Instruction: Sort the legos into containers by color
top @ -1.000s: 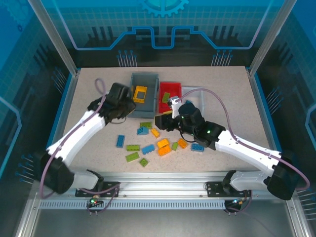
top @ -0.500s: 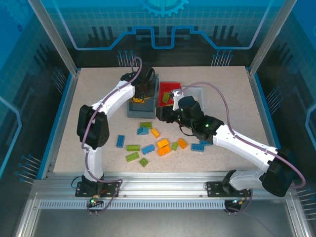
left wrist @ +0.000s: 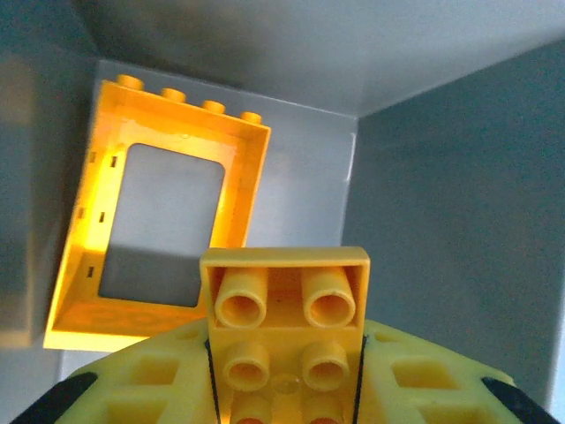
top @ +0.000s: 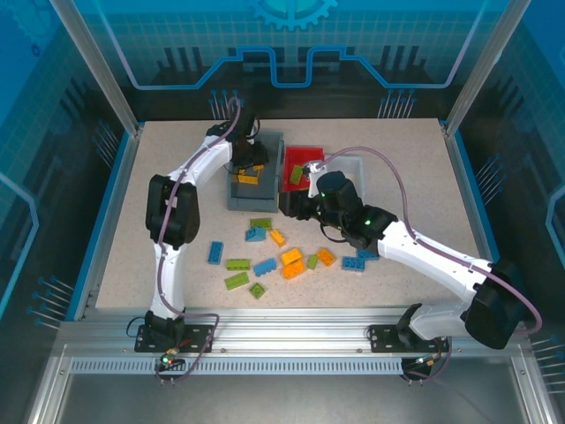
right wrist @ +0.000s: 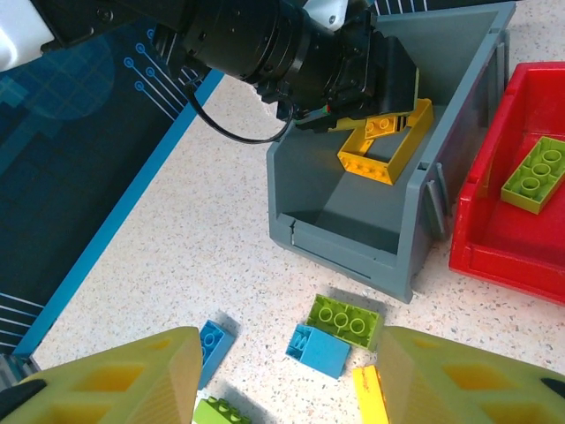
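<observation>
Left jaws pinching yellow brick [left wrist: 284,305] inside gray bin [right wrist: 353,231], arm outstretched, right jaws spread

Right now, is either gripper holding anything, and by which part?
Left gripper pinches a yellow brick by its opposite sides, at the gray bin; right gripper holds nothing.

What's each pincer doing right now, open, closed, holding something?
Left pincer: closed on a yellow brick, over the gray bin.
Right pincer: open, holding nothing.
</observation>
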`<state>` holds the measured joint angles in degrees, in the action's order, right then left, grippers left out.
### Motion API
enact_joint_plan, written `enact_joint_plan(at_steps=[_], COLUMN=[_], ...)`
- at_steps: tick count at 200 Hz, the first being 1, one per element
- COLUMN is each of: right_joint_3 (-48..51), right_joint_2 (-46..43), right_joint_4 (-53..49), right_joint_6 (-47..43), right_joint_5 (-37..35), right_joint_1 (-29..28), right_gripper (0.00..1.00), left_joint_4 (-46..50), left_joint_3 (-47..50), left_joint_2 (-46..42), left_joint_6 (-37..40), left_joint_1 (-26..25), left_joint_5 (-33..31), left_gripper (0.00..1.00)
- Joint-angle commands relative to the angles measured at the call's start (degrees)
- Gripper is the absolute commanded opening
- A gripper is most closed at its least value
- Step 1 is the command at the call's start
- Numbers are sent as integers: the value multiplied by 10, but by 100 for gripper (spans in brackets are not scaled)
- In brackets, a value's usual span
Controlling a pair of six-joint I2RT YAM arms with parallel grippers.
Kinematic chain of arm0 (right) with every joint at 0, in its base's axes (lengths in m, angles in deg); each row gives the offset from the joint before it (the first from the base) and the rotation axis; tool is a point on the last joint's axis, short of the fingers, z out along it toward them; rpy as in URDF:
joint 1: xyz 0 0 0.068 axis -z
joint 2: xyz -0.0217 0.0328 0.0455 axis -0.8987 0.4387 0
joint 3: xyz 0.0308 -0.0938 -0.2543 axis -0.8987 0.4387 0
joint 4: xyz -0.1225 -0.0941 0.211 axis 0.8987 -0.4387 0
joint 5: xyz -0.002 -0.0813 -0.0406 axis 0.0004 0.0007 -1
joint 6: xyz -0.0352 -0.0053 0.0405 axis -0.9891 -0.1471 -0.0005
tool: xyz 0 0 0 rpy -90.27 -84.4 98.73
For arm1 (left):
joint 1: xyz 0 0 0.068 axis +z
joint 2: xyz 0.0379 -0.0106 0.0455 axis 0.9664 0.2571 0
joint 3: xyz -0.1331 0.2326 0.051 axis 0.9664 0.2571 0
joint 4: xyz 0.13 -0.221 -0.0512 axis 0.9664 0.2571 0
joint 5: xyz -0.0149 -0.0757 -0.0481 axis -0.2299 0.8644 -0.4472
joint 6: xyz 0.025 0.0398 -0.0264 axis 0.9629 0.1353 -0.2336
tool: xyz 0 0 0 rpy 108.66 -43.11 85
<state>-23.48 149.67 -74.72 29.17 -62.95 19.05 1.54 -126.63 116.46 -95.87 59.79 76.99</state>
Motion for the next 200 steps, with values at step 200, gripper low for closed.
enact_joint_plan(at_steps=[200], right_joint_3=[167], right_joint_2=[-125], right_joint_4=[-340], right_joint_6=[356], right_joint_5=[-105], right_joint_1=[205], right_gripper=[65], left_joint_4=[-190], left_joint_3=[358], left_joint_2=[-414], left_joint_6=[8], left_joint_1=[-171], left_joint_5=[30], left_gripper=[69])
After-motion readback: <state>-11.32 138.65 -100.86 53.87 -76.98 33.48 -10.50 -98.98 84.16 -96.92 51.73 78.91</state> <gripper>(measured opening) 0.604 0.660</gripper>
